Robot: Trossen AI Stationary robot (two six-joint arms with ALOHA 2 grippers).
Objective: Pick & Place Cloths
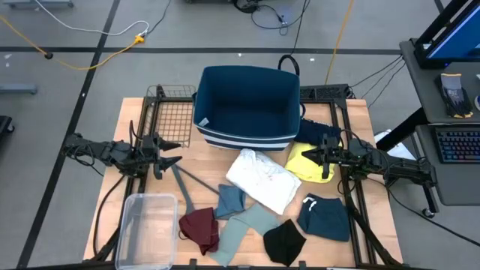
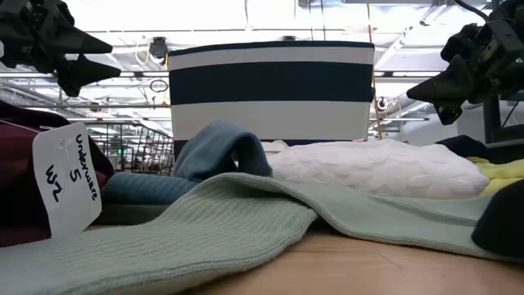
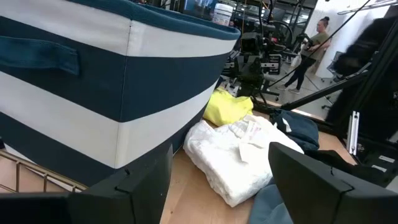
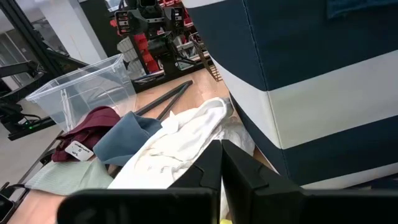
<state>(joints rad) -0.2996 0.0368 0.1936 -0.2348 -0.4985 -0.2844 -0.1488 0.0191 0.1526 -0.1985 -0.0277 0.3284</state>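
Note:
Several small cloths lie on the wooden table in front of a navy-and-white striped basket [image 1: 247, 105]: white [image 1: 262, 178], yellow [image 1: 306, 161], blue [image 1: 230, 199], grey-green [image 1: 244, 225], maroon [image 1: 201, 227], black [image 1: 285, 241], dark teal [image 1: 326, 216] and navy [image 1: 315, 133]. My left gripper [image 1: 171, 152] is open and hovers near the table's left side, beside the basket's corner, with the white cloth [image 3: 230, 155] ahead of it. My right gripper [image 1: 309, 155] is shut and hangs above the yellow cloth, raised off the table [image 2: 413, 92]. The white cloth [image 4: 168, 149] lies past its fingers.
A grey cloth strap lies on the table left of the white cloth. A clear plastic bin [image 1: 146, 229] sits at the near left corner and a wire rack [image 1: 169, 116] at the far left. A paper tag [image 2: 65, 176] hangs on the maroon cloth. A person [image 3: 314, 43] walks far behind.

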